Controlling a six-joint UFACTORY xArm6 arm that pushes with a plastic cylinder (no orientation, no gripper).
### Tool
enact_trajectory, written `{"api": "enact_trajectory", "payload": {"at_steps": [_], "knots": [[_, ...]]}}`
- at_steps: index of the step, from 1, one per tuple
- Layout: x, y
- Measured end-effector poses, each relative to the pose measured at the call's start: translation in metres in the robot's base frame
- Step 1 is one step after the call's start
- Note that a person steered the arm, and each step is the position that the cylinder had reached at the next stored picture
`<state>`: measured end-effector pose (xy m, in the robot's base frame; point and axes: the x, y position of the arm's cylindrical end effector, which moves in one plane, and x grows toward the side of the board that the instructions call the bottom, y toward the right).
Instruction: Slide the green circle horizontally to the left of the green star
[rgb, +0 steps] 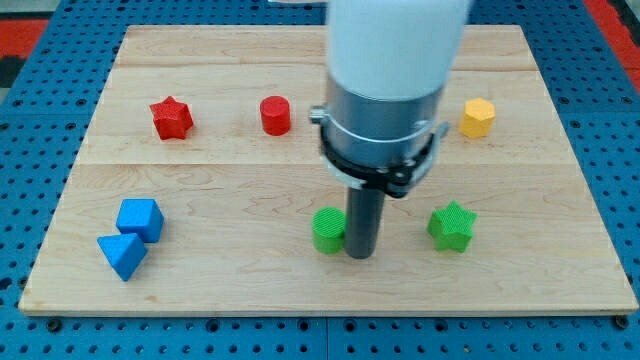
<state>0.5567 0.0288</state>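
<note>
The green circle (326, 230) sits on the wooden board (250, 290) near the view's bottom, a little left of centre. The green star (452, 226) lies to its right at about the same height. My tip (360, 254) is the lower end of the dark rod. It stands between the two green blocks, touching or nearly touching the right side of the green circle. The rod covers part of the circle's right edge. The arm's white and grey body fills the view's top centre.
A red star (171, 118) and a red cylinder (275, 115) lie at the upper left. A yellow hexagon (478, 117) lies at the upper right. A blue cube (139, 218) and a blue triangle (122, 255) sit together at the lower left.
</note>
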Motion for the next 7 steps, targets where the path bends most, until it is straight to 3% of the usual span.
{"api": "enact_trajectory", "payload": {"at_steps": [1, 2, 3, 4, 6, 7], "knots": [[0.047, -0.005], [0.017, -0.067], [-0.004, -0.089], [-0.005, -0.049], [0.002, -0.054], [0.026, -0.113]]}}
